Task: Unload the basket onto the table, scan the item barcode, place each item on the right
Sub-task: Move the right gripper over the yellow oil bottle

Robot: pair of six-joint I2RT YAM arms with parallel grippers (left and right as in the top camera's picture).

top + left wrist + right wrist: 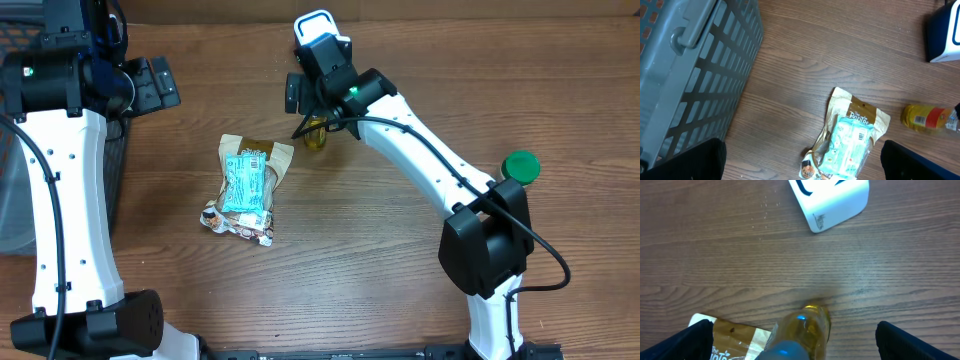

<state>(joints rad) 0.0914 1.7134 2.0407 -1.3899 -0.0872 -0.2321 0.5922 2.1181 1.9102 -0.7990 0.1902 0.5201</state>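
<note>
At left edge: grey slatted plastic basket (700, 75); brown wooden table (380, 300) bare centre-right. Left gripper (801, 150) wide, empty; right gripper (792, 329) wide, straddling small yellow bottle (809, 324).

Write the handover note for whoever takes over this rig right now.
Left hand: open, empty, hovering beside the grey basket.
Right hand: open, straddling the yellow bottle standing on the table, not gripping it.
Snack packets: stacked mid-table.
White scanner box: far edge, beyond the bottle.
Done: no scan evident; nothing is at the scanner.
Left: grip an item, show its barcode to the scanner.
</note>
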